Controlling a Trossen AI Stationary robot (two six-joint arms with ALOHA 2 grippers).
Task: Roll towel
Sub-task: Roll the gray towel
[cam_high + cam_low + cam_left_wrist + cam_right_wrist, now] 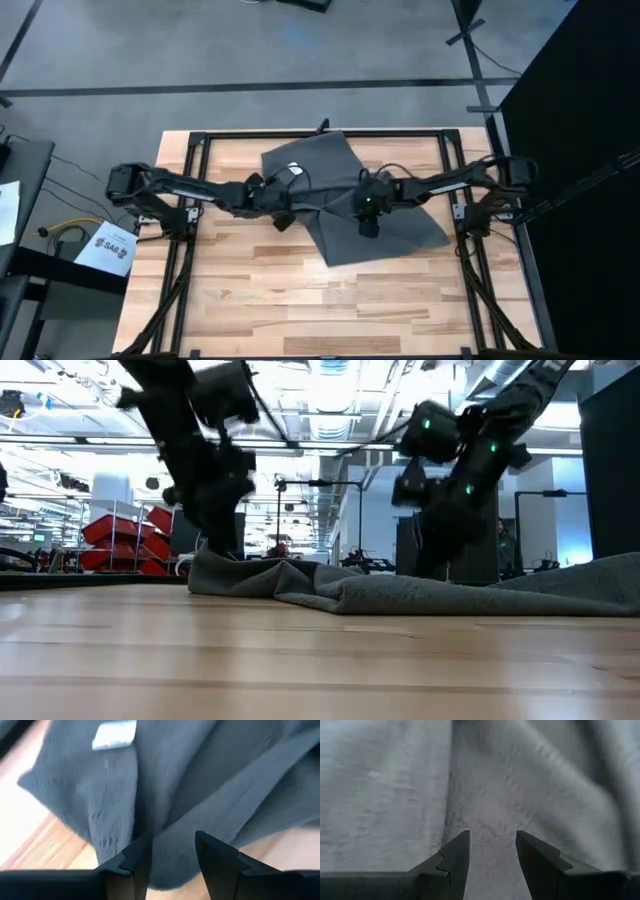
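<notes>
Left gripper (172, 852) and right gripper (492, 852), both parted, over the towel (400, 225) (white label (114, 735) unreadable)

Dark grey towel (345, 205) (white-tagged), rumpled on table

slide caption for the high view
Both open claws, left and right, over a crumpled dark grey towel on the wooden table.

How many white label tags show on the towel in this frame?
1. A single white tag sits on the towel near the left tool, at the cloth's left part. Folds could hide another.
</notes>
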